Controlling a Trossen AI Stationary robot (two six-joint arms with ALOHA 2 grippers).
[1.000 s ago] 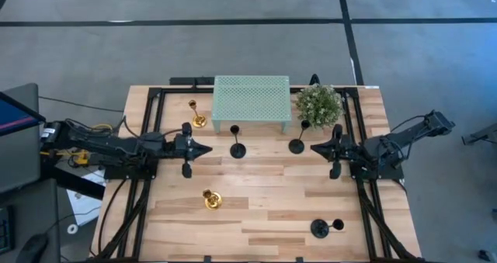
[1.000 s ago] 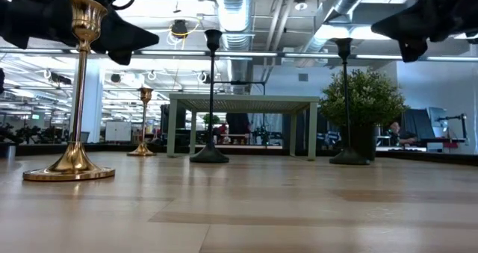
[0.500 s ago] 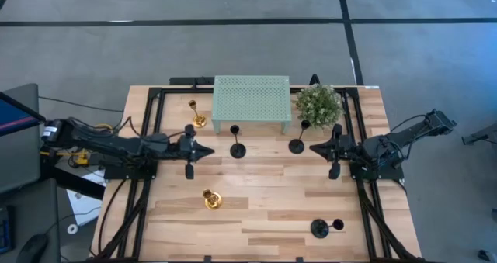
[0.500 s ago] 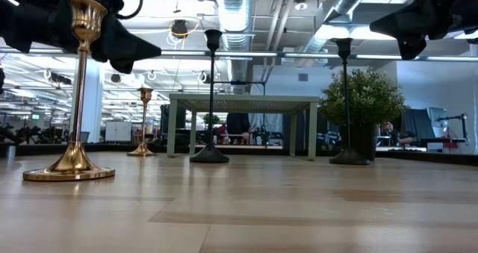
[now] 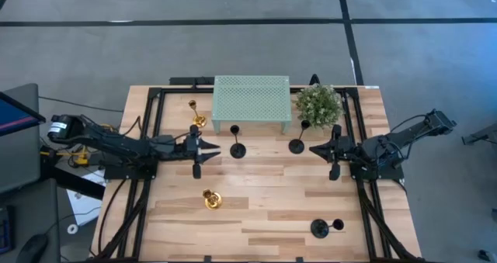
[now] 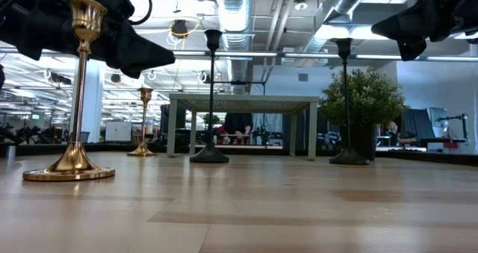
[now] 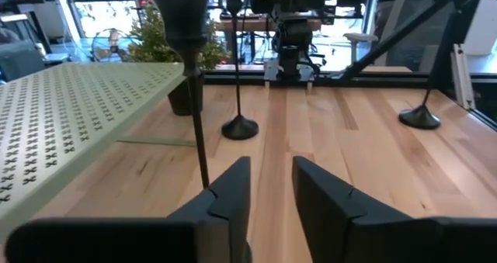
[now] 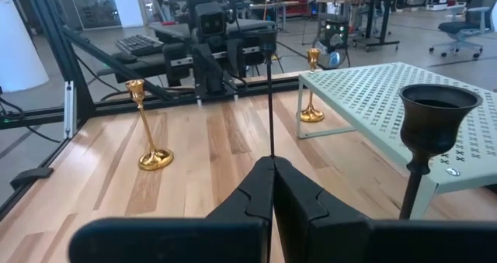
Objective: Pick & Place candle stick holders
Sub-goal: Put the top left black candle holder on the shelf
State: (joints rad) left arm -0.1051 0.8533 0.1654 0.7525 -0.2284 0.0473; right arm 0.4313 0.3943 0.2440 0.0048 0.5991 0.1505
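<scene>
Three black candle stick holders stand on their round bases: one point(image 5: 237, 148) in front of the mint stand, one point(image 5: 297, 144) by the plant, one point(image 5: 319, 228) near the front right. Two gold ones stand at the back left point(image 5: 198, 121) and the front left point(image 5: 211, 200). My left gripper point(image 5: 216, 150) is open by a narrow gap, just left of the first black holder, whose stem point(image 7: 197, 123) shows beside its fingers point(image 7: 233, 192). My right gripper point(image 5: 314, 148) is shut and empty, hovering right of the second black holder point(image 8: 432, 119).
The mint-green perforated stand point(image 5: 251, 98) and a green potted plant point(image 5: 318, 102) stand at the back of the table. Black frame rails point(image 5: 150, 131) run along both sides. Bare wood lies in the table's middle and front.
My left gripper has moved toward the table's right edge, closer to the black candle stick holder in front of the stand. The holders have stayed in place.
</scene>
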